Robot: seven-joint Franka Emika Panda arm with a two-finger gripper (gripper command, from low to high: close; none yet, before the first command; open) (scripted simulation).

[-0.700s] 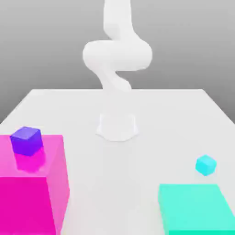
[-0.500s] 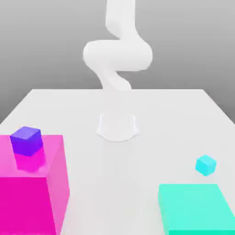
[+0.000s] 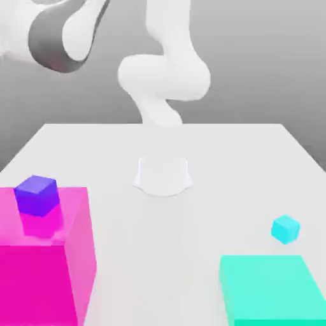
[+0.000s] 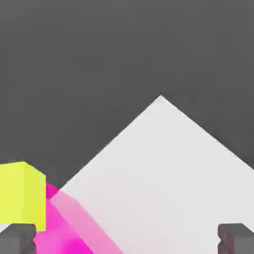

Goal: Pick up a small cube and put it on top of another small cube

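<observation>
A small purple cube sits on top of a tall magenta block at the exterior view's left. A small cyan cube rests on the white table at the exterior view's right. High above the magenta block, a grey and white end section of the arm reaches in. In the hand view my gripper is open, its two dark fingertips far apart with nothing between them. A yellow cube shows close by, against the magenta block.
A flat teal block lies at the front of the exterior view's right, just before the cyan cube. The arm's white base stands mid-table. Bare table stretches between the blocks.
The arm has swung its upper body slightly, and its grey and white end section has come into the exterior view's top left. No cube or block has moved.
</observation>
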